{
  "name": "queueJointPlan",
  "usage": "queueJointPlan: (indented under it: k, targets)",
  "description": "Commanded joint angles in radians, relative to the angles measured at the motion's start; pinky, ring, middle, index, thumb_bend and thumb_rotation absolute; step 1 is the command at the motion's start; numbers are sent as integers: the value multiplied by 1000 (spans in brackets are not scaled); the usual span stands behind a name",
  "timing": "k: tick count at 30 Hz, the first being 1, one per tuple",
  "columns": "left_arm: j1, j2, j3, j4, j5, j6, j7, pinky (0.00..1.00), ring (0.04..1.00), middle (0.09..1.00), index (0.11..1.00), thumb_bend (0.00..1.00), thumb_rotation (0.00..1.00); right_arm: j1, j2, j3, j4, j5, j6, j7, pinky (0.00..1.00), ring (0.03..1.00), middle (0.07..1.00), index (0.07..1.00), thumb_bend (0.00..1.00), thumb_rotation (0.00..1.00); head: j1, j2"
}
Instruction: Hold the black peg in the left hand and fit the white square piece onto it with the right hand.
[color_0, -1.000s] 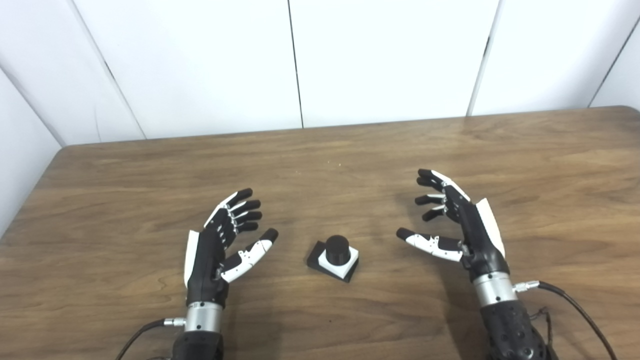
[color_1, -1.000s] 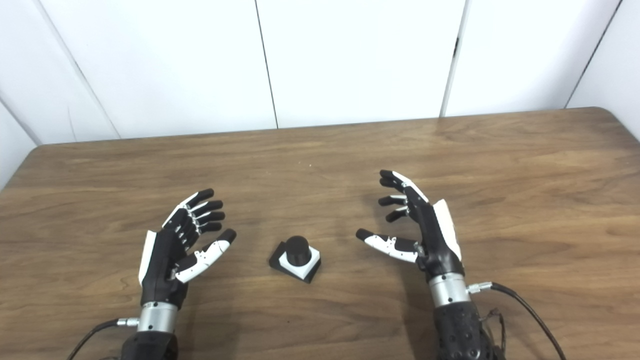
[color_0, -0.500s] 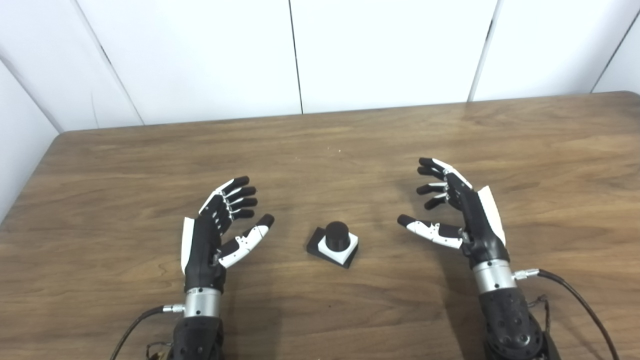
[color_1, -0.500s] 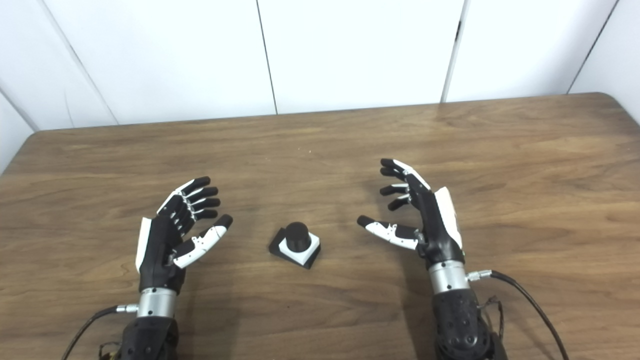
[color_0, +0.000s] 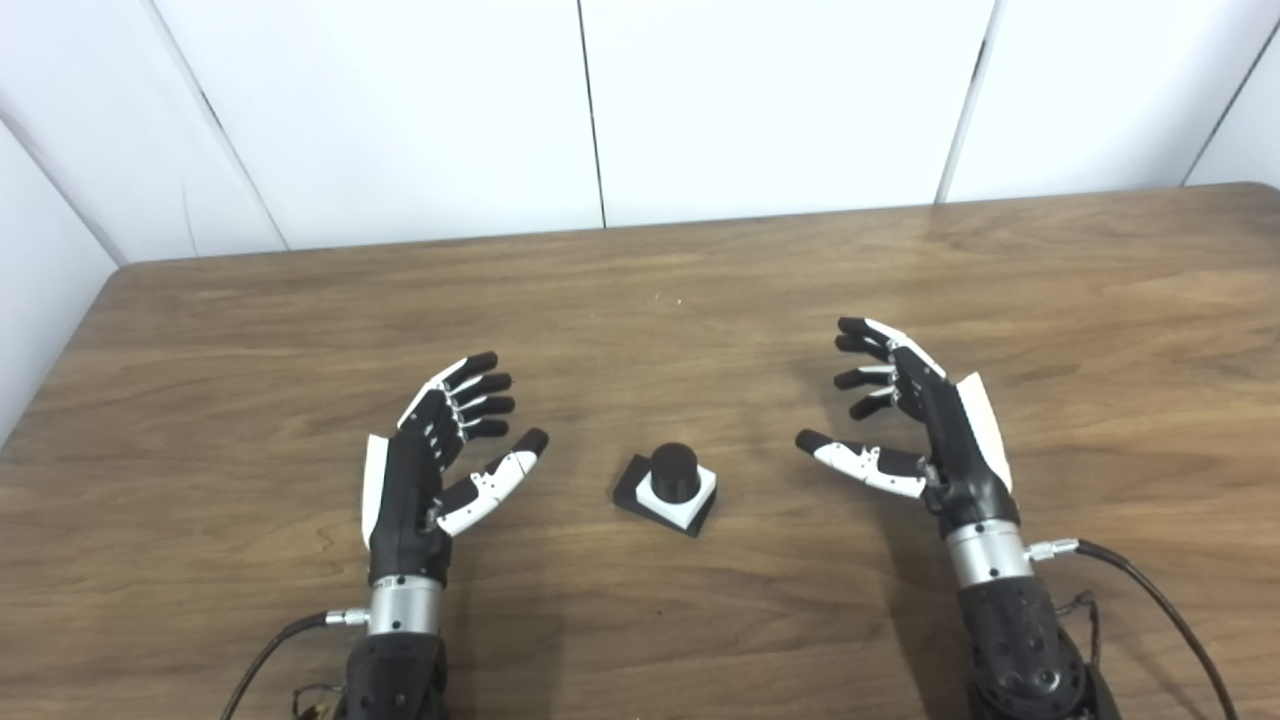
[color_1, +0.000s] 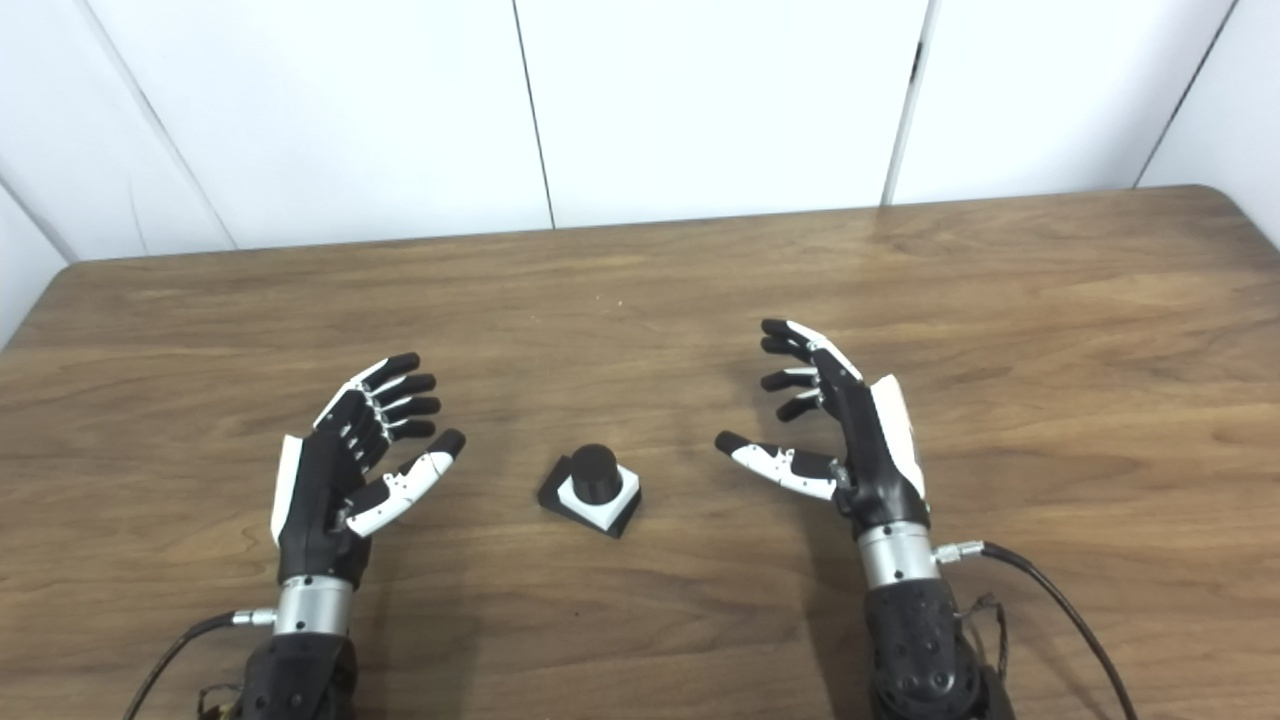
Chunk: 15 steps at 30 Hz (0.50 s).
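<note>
Bare table (color_0: 640, 300) separates each hand from the black peg (color_0: 675, 471).

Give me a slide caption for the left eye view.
Both hands, left and right, open beside the white square piece already seated on the black peg.

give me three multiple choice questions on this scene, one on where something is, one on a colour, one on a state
1. Where is the black peg?
A. between the two hands on the table
B. in the left hand
C. at the table's far edge

2. What colour is the square piece around the peg?
A. red
B. white
C. blue

3. What state is the right hand in?
A. shut on the peg
B. shut on nothing
C. open, fingers apart

Answers:
1. A, the peg stands on the wood between the left hand and the right hand.
2. B, a white square sits around the peg above a black base.
3. C, its fingers are spread and hold nothing.
</note>
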Motion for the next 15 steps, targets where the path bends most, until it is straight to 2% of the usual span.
queueJointPlan:
  k: [1, 10, 15]
  targets:
    - [-21, 1, 0, -33, 3, -17, 7, 619, 673, 719, 750, 586, 68, -27, 7, -2, -34, 0, -18, -13, 501, 660, 783, 803, 613, 50, 0, 1]
    - [-23, 4, -1, -32, 7, -18, 6, 614, 669, 719, 751, 584, 54, -27, 8, 1, -34, -5, -14, -13, 497, 657, 784, 803, 612, 52, 1, 1]
    - [-20, 0, -4, -36, -1, -15, 3, 620, 674, 722, 752, 585, 33, -24, 6, -3, -40, -2, -8, -11, 499, 658, 786, 803, 613, 52, 51, 3]
